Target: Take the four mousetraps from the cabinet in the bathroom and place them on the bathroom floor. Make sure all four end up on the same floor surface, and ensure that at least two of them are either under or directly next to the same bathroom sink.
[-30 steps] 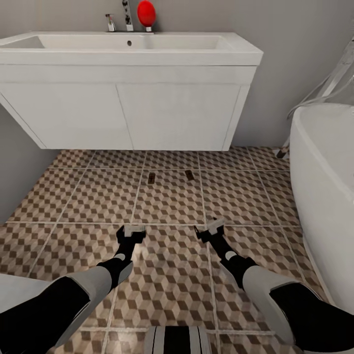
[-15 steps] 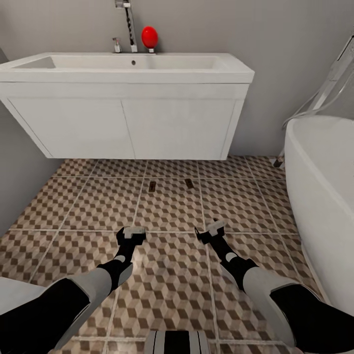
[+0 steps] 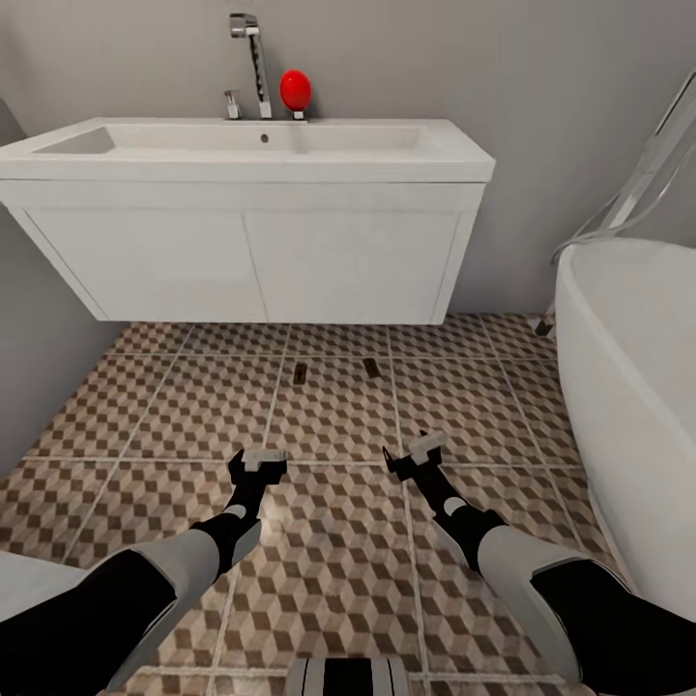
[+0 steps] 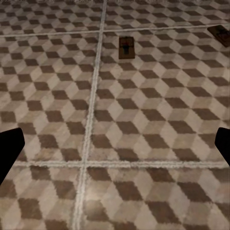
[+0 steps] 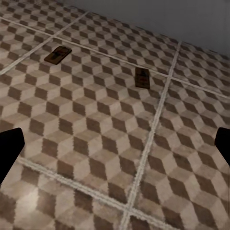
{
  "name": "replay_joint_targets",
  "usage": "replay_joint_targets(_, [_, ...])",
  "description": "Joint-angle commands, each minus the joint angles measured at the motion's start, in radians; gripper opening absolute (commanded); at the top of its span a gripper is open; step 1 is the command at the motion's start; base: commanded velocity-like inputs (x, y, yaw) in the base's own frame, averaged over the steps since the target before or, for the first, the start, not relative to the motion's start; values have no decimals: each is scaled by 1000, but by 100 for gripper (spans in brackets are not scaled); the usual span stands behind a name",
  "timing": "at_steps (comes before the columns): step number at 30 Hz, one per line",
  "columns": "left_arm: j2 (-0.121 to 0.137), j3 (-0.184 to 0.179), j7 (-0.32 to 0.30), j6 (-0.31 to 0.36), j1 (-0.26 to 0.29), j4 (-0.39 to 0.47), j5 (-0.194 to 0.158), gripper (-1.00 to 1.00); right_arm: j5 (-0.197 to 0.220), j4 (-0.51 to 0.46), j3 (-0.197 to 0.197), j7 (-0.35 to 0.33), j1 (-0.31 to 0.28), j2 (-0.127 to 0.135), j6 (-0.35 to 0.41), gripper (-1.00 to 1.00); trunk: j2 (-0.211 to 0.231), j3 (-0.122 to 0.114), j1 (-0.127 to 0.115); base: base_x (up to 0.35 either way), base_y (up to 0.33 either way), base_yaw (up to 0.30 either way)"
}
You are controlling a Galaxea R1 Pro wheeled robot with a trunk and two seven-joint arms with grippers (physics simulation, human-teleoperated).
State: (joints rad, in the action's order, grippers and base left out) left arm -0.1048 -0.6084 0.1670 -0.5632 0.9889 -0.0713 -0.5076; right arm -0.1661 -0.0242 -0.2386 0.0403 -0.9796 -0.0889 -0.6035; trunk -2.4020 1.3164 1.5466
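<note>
Nearest, both arms reach low over the bathroom floor (image 3: 329, 541), its cube-patterned tiles split by pale grout. The left gripper (image 3: 259, 462) at 11 o'clock and the right gripper (image 3: 418, 454) at 1 o'clock both hang spread wide and empty. Farther, toward 12 o'clock, two mousetraps lie flat on the tiles, well apart from the grippers: the left mousetrap (image 3: 301, 374) with its long axis pointing at the vanity, the right mousetrap (image 3: 370, 365) angled slightly. Beyond them hangs the white sink (image 3: 242, 159), chrome tap (image 3: 253, 63), a red object (image 3: 295, 90) beside it. The bathtub (image 3: 628, 387) stands at 3 o'clock.
</note>
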Motion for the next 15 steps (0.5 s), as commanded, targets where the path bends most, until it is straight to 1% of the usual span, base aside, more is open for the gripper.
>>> replay_joint_targets(1, [-1,-8,5,-4,1,-4,-2,100,-9,1,2,4,-1,0,-2,100,7,-3,-4,0,0,0])
replay_joint_targets(10, [-1,-8,5,-4,-1,-4,-2,100,-9,2,2,4,0,0,-2,100,70,-31,-39,0,0,0])
replay_joint_targets(15, [-1,-8,5,-4,-1,-4,-2,100,-9,2,3,4,10,0,-2,100,105,-46,-58,0,0,0])
